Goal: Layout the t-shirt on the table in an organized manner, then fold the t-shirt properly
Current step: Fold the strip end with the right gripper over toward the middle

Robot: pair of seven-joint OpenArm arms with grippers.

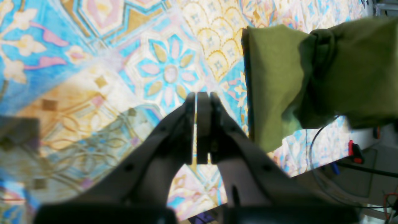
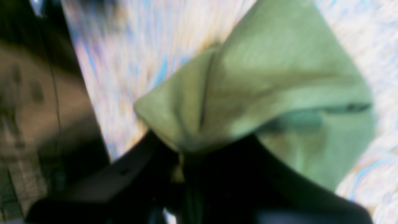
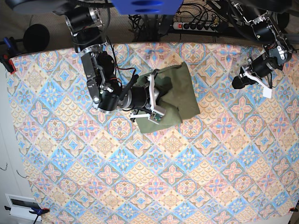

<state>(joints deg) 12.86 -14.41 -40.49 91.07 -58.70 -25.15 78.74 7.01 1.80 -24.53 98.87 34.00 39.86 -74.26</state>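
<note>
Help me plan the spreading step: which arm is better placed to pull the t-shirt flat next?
Probably right. The right gripper is shut on the bunched t-shirt, while the left gripper is shut on nothing, far off near the table edge.

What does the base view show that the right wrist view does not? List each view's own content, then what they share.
Only base: the left gripper shut and empty, far from the cloth, plus the whole table and a power strip. Only right wrist: a blurred close-up of the right gripper pinching a fold. Shared: the t-shirt, bunched, held by the right arm.
</note>
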